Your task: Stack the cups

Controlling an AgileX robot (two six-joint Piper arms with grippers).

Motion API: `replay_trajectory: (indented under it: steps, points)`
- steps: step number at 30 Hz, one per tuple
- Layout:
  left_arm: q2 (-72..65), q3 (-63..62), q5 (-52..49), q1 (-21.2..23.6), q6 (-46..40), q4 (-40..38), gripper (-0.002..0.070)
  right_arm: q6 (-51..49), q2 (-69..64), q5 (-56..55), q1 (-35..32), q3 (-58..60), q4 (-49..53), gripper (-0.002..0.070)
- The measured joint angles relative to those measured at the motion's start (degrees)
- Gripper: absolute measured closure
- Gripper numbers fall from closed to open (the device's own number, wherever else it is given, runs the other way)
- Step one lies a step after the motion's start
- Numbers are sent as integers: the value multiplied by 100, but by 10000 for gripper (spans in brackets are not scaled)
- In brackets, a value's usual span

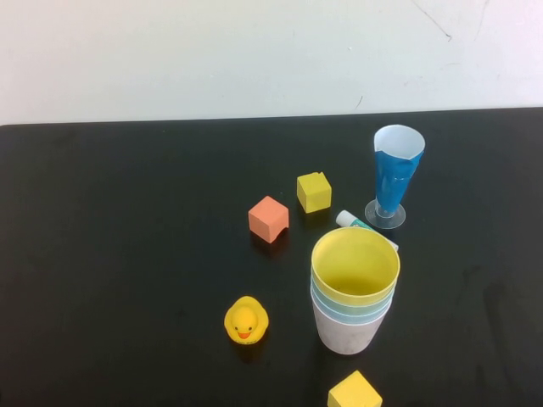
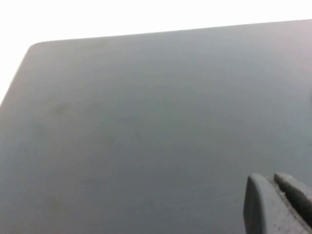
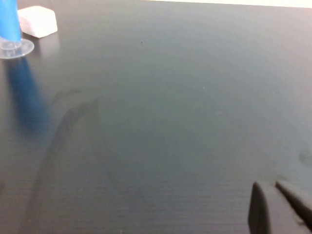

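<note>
Already the cups (image 1: 355, 292) stand nested in one stack near the rubber duck (image 1: 246, 321), yellow on top, so nothing is left to carry. Therefore my left gripper (image 2: 275, 195) and right gripper (image 3: 273, 197) hover over bare table (image 1: 110, 254), both closed and empty.

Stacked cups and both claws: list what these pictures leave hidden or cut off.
- Cup stack, high view: between the yellow top cup and the white bottom cup, only the light blue rim area shows; the rest is nested out of sight.
- White tube, high view: mostly hidden behind the stack.
- Lower yellow cube, high view: cut by the bottom edge.
- Left claw, shut, left wrist view: cut at the corner; absent from the high view.
- Right claw, shut, right wrist view: likewise.
</note>
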State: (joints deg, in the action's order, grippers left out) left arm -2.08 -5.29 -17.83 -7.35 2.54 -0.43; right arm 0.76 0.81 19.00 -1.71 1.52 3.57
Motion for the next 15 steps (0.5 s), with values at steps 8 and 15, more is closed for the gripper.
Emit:
replay_trajectory:
  steps: [8, 15]
  points:
    - [254, 627, 216, 603, -343, -151, 677, 0, 0, 3, 0, 0, 0, 678]
    - [282, 642, 62, 625, -357, -130, 677, 0, 0, 3, 0, 0, 0, 678]
